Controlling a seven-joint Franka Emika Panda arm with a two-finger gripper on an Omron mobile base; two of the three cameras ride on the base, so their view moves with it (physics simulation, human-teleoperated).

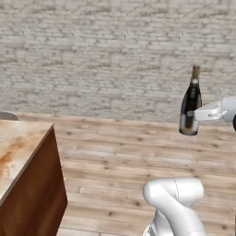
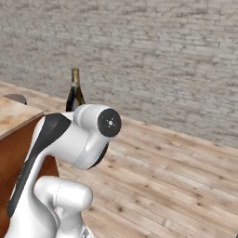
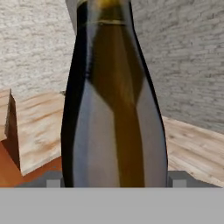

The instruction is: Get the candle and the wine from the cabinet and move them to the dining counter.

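the pincer is clamped on the lower body of the wine, one finger on each side, and the bottle hangs upright in mid-air with nothing beneath it but wooden floor. in the hand view the wine sits right against the camera, and the two fingertips peek out at either side of its base.

the chief risk, as i judge it, is a slip: the glass is smooth and rounded, the jaws are stretched wide around it, and the grip sits low, so the weight of the neck could tip the bottle if the arm swings or stops sharply. a drop here would land on the floor. a second risk is the approach: the dining counter lies well apart from the pincer, off to its left and lower, and carrying the bottle in too low could knock its base against the counter's edge or wood front.

count, from the pincer outwards: one pincer, one wine bottle in it, one dining counter off to the left, one dark rounded thing at the counter's far end that i cannot identify, and one brick wall beyond everything.
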